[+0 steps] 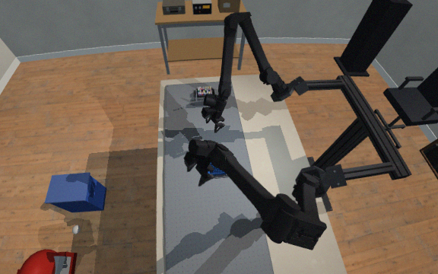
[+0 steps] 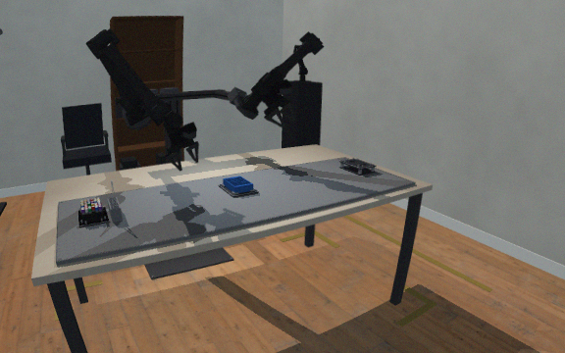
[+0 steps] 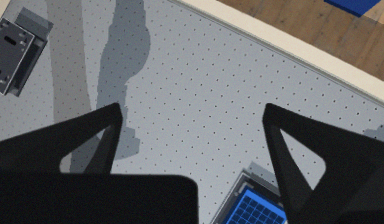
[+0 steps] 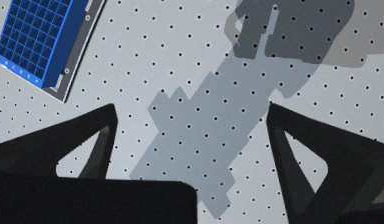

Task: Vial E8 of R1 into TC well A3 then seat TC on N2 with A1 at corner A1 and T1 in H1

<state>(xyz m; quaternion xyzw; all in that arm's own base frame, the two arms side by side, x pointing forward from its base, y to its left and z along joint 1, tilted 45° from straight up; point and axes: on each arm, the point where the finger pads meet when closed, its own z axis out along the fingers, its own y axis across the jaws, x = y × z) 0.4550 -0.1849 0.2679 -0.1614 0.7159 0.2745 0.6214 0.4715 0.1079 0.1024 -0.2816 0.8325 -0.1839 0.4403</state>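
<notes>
The blue tube carrier TC (image 1: 216, 170) (image 2: 237, 184) (image 3: 255, 207) (image 4: 38, 37) sits on a dark low plate between the arms; its wells look empty where visible. The raised nest N2 (image 2: 358, 167) (image 3: 12, 52) stands bare on the left arm's side. The vial rack R1 (image 1: 204, 91) (image 2: 93, 216) holds many vials with coloured caps at the opposite end. Thin forceps and holder shapes show beside R1, too small to read. My left gripper (image 1: 195, 176) (image 3: 192, 111) is open and empty, high above the mat. My right gripper (image 1: 212, 125) (image 2: 188, 166) (image 4: 192, 112) is open and empty above the mat between TC and R1.
A grey perforated mat (image 1: 188, 228) (image 2: 307, 196) covers much of the pale table (image 2: 400, 192). Arm shadows cross it. A blue box (image 1: 68, 190) stands on the floor beyond the table's edge.
</notes>
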